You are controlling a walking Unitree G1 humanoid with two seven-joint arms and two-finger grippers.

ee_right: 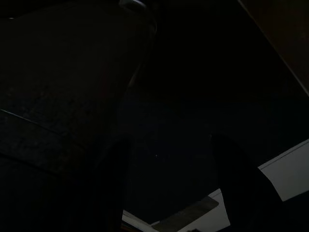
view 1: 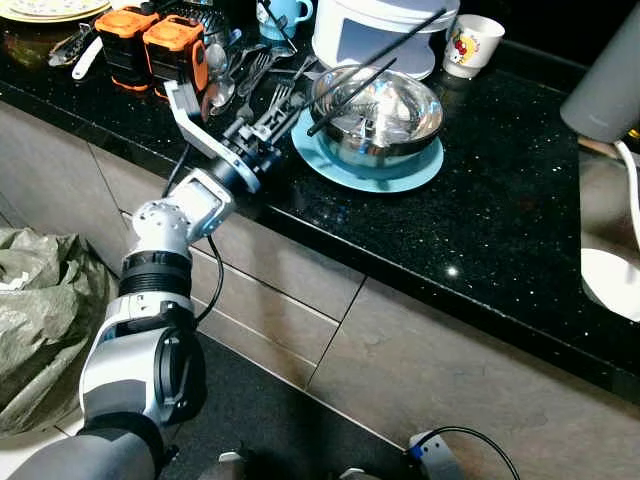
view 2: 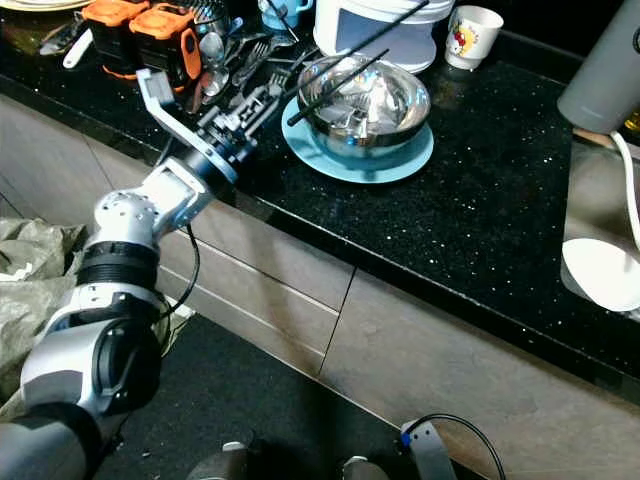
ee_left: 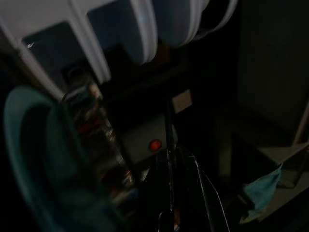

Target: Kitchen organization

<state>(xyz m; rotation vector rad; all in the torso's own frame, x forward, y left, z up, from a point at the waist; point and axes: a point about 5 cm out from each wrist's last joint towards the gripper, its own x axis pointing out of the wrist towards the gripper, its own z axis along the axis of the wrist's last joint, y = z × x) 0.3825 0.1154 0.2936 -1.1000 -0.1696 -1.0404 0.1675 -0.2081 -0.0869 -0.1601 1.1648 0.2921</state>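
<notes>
On the black speckled surface (view 1: 500, 210), near its front edge, left arm reaches in from below. Cabinet fronts (view 1: 400, 370) under the surface, grey-brown. Crumpled green-grey bag (view 1: 40, 320) on the floor at the robot's left. White rice cooker (view 1: 385, 30) at the back edge. Steel bowl (view 1: 385, 115) sits on a light blue plate (view 1: 370, 165), mid-surface, just in front of the cooker. Two black chopsticks (view 1: 375, 55) reach through the air above the bowl, angled up over the cooker. Two orange-and-black blocks (view 1: 150, 45) toward the back left corner. Heap of forks and spoons (view 1: 245, 75) between the orange blocks and the bowl. White cup with a red cartoon print (view 1: 472, 45) beside the cooker at the back edge. Blue mug (view 1: 285, 15) at the back edge, partly cut off. Grey rounded object (view 1: 605, 85) at the right edge, white cable (view 1: 628, 190) below it. Left gripper (view 1: 290, 100) sits at the cutlery heap, just beside the plate's rim; fingers look close together with a black chopstick at their tips, but whether they grip it cannot be told. Left wrist view dark: black fingers (ee_left: 203, 193), a thin upright rod between them, plate edge and white ribs blurred. Right wrist view nearly black: two dark fingers (ee_right: 241, 188) held well apart, with no object between them.
</notes>
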